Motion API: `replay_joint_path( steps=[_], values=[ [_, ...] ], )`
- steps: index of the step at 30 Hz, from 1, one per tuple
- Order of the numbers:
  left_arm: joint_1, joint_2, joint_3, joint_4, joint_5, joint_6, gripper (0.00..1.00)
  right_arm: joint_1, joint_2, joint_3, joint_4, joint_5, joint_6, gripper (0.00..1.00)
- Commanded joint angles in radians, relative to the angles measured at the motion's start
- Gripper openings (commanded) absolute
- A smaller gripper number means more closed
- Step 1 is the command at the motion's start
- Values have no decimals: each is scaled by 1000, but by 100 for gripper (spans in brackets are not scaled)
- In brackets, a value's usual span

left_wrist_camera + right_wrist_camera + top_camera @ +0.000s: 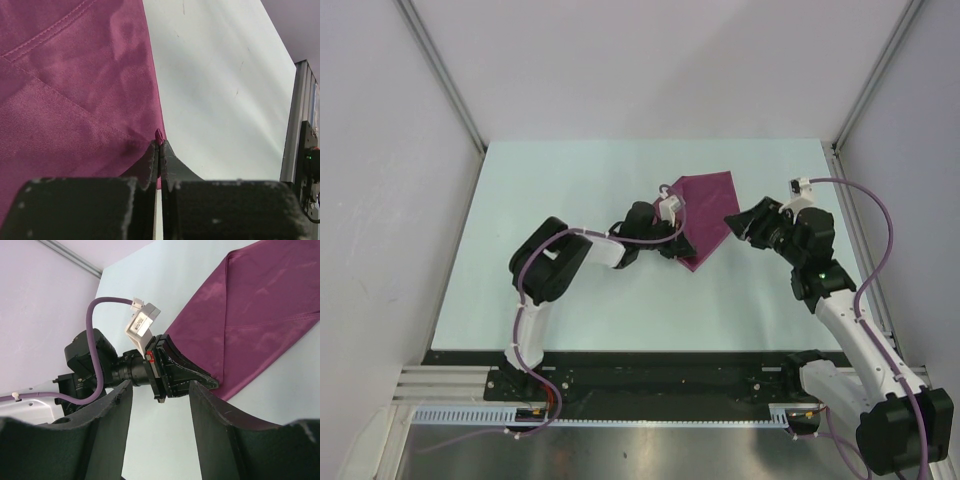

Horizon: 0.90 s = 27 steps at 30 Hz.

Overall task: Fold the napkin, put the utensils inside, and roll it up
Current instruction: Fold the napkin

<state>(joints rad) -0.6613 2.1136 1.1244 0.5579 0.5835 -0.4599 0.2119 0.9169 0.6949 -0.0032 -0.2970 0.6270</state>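
left tool (pixel 159 150) is pinched shut on the near edge of the napkin (pixel 708 205), which lies part-folded on the desk (pixel 570 190), its long axis running away from the arms. right tool (pixel 733 224) (spread, holding nothing) hovers just beside its right edge.

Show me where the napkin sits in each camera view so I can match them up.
Top external: the napkin lies just right of centre.
Left wrist: the napkin fills the left half of the picture.
Right wrist: the napkin is in the upper right.
Shared landmark: the left tool, shut on the napkin's edge, shows in all three views.
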Motion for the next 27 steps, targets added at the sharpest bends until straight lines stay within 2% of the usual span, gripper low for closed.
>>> replay_joint_path(
  steps=[1,9,10,11,12,14,15,18,21,27],
  values=[
    [-17,8,-8,20,16,38,0,-5,-12,-8,20,-7,-6,54],
    [-32,11,-5,5,18,47,0,-5,-1,-15,22,-4,-7,54],
    [-34,13,-2,-6,22,47,3,-5,0,-17,23,-2,-6,54],
    [-34,17,0,-10,21,47,8,-5,5,-17,23,-2,-6,54],
    [-34,14,0,-15,22,44,22,-5,8,-20,23,1,-4,54],
    [-34,9,-2,-16,27,40,34,-5,17,-24,25,1,0,54],
    [-34,0,-8,-15,30,38,46,-6,20,-28,26,4,2,54],
    [-34,-29,-15,-21,41,35,59,-9,34,-29,26,6,7,54],
    [-35,-58,-34,-12,61,15,67,-12,46,-35,26,9,11,54],
    [-32,-161,-112,100,119,-85,74,-29,91,-49,23,32,26,54]
  ],
)
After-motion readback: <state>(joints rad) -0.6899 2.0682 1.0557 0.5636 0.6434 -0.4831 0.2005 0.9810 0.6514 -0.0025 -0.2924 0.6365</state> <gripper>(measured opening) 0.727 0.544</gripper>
